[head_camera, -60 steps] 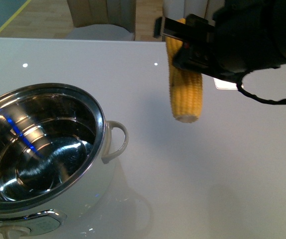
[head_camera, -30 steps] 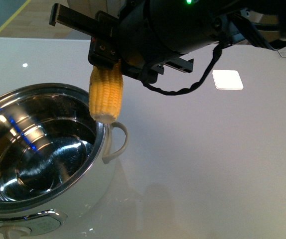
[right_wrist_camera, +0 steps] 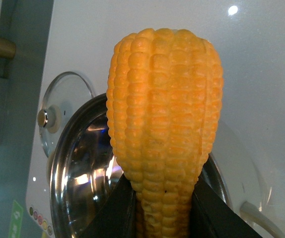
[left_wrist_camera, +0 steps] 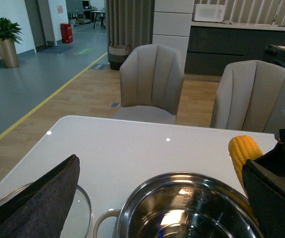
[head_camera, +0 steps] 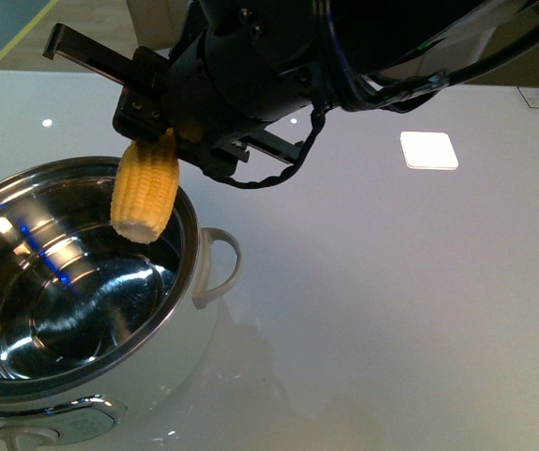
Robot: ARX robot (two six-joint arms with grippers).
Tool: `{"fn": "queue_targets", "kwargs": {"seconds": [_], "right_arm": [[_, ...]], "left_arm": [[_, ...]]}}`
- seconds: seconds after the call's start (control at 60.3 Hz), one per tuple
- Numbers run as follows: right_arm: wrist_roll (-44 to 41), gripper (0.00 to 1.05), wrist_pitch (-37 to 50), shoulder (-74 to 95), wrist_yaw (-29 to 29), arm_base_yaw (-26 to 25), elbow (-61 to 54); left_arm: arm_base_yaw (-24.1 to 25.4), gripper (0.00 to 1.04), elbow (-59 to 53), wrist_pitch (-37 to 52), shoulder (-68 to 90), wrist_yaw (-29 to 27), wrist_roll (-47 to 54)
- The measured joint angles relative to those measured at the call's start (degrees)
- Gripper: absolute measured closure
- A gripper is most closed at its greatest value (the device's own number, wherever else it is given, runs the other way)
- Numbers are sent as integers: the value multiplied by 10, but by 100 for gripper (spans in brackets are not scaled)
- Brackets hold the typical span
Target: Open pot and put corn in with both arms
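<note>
The pot (head_camera: pixel 191 246) stands open at the front left of the white table, its steel inside empty. My right gripper (head_camera: pixel 160 132) is shut on the corn (head_camera: pixel 145 194), which hangs end-down just above the pot's inside, near its right rim. In the right wrist view the corn (right_wrist_camera: pixel 165 114) fills the middle between the black fingers (right_wrist_camera: pixel 107 218), with the pot's rim (right_wrist_camera: pixel 58 163) below it. My left gripper (left_wrist_camera: pixel 160 166) is open and empty, looking over the pot (left_wrist_camera: pixel 132 198); the corn (left_wrist_camera: pixel 244 151) shows beside it. The left arm is out of the front view.
The pot's glass lid (left_wrist_camera: pixel 83 218) lies flat on the table beside the pot, also in the right wrist view (right_wrist_camera: pixel 63 106). Two beige chairs (left_wrist_camera: pixel 152 79) stand past the table's far edge. The pot's white loop handle (head_camera: pixel 223 268) sticks out to the right.
My right arm has carried the corn leftward, from above the bare table to above the pot's right side. The pot has not moved.
</note>
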Motion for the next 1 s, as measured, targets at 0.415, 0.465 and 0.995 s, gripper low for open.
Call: {"fn": "queue_targets", "kwargs": {"seconds": [0.415, 0.465, 0.995], "right_arm": [[20, 89, -37, 48, -17, 32, 44], [23, 89, -37, 50, -21, 36, 44], [15, 25, -64, 54, -11, 48, 43]], "left_arm": [[0, 7, 0, 0, 0, 0, 0], [0, 7, 0, 0, 0, 0, 0], [0, 7, 0, 0, 0, 0, 0]]}}
